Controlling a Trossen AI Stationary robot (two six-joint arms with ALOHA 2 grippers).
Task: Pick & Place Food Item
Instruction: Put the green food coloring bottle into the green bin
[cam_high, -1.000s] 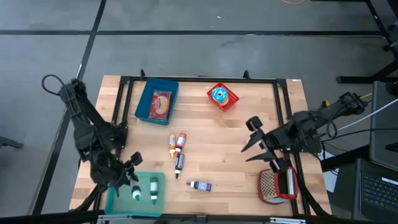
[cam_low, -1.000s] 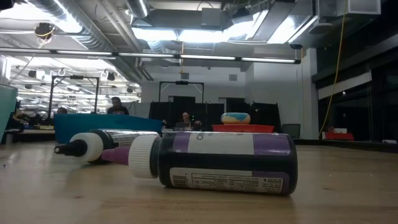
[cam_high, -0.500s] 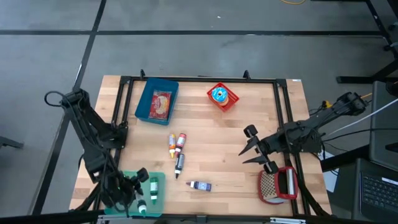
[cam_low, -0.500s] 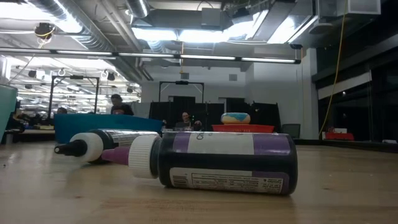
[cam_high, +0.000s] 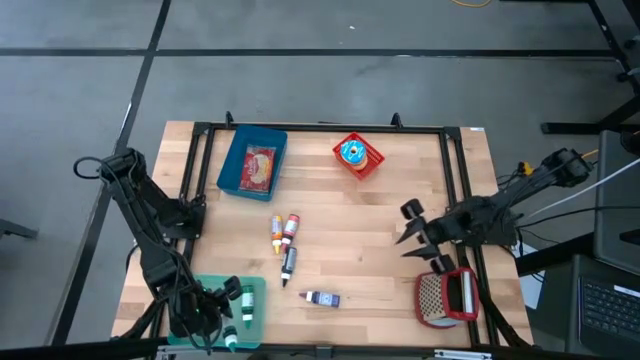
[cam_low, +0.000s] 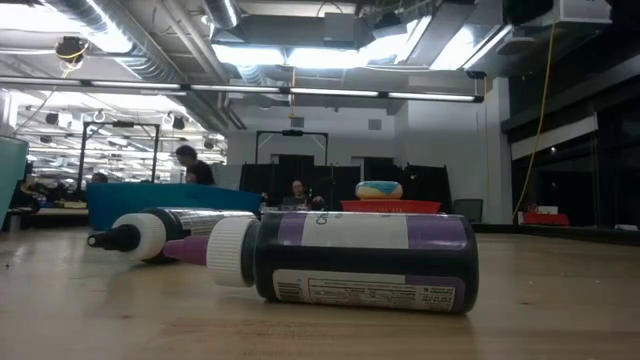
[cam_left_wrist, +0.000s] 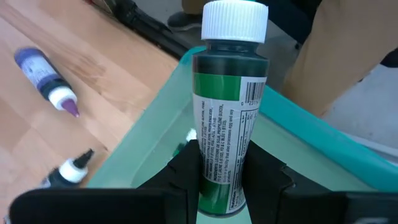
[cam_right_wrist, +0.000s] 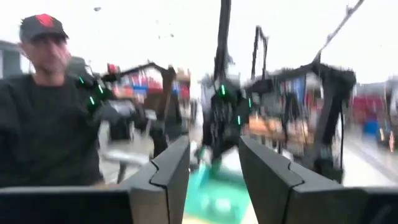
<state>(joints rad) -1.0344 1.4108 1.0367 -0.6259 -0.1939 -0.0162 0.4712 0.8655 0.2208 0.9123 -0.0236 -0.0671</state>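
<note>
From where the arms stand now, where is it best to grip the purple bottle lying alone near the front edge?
Probably across the middle of the purple bottle, from straight above. It lies flat, its round body free on both long sides; its white cap end is narrower.

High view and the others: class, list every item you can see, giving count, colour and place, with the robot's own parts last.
Table: one, light wood, centre.
Blue bin: one, far left, holding a red packet.
Red tray: one, far centre, holding a blue-topped item.
Green bin: one, near left corner.
Green bottle: one, white cap, over the green bin.
Loose bottles: four, mid-table.
Red basket: one, near right.
Person: one, dark clothes, beyond the table.
Left gripper: shut on the green bottle.
Right gripper: open, empty, right side.
</note>
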